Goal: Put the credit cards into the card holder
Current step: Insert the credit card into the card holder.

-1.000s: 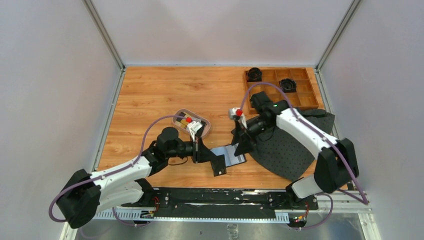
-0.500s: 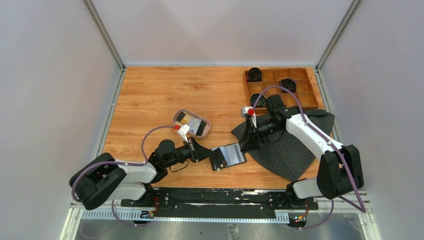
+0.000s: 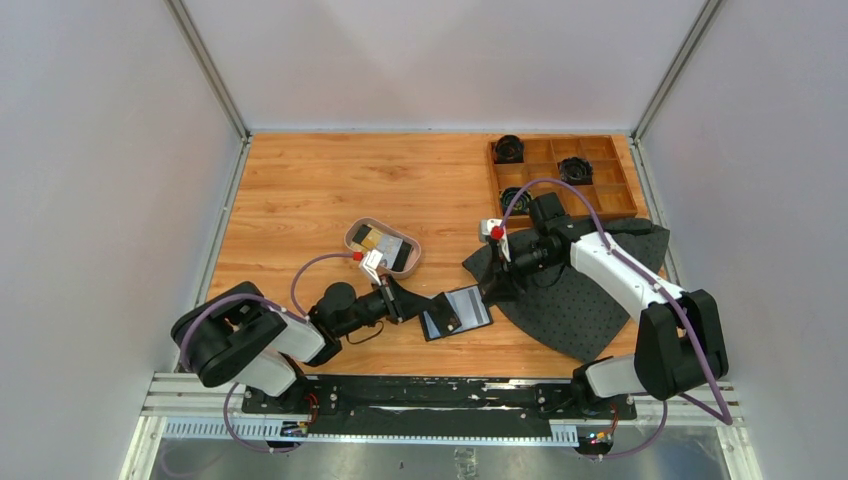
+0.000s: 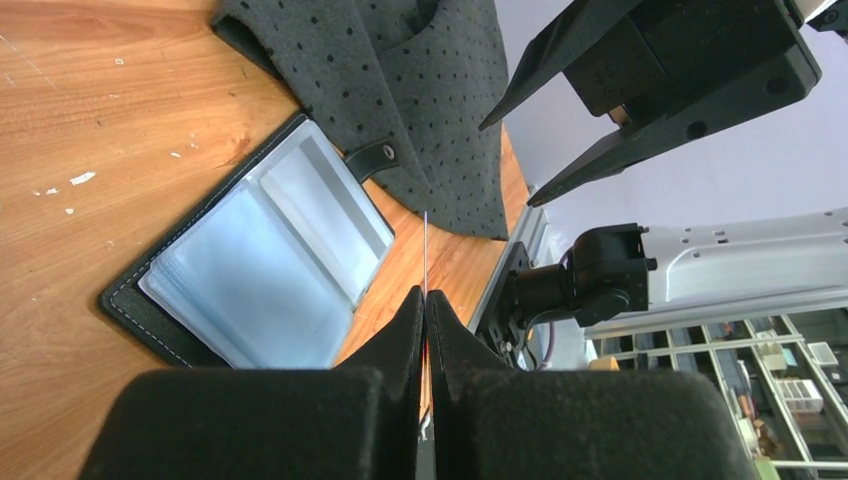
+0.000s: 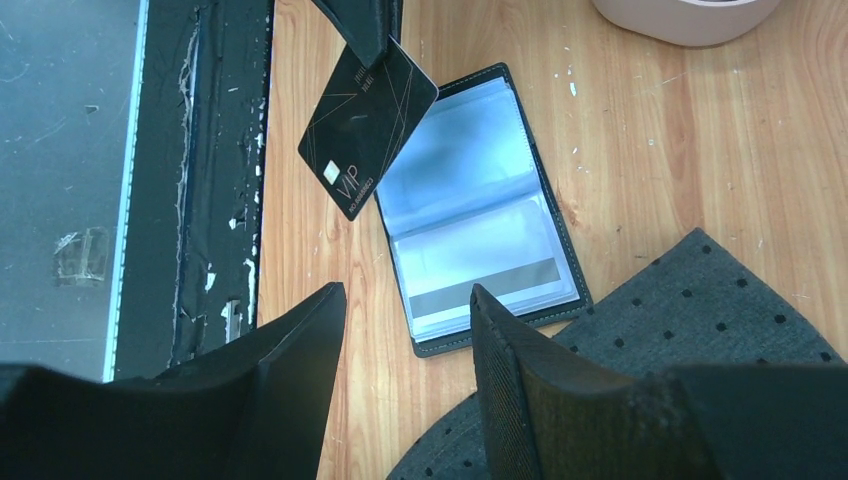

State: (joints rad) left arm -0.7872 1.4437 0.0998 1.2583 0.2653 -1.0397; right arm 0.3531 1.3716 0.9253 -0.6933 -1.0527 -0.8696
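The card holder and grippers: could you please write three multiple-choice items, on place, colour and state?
1. Where on the table does the card holder lie? A far left corner; B at the dotted mat's edge; C far edge, centre.
2. What colour is the card in the left gripper? A black; B gold; C white.
3. How do the jaws of the right gripper stand? A shut on a card; B open, empty; C shut on the mat.
1 B, its corner meets the mat; 2 A, black with "VIP" print; 3 B, a gap shows between them.
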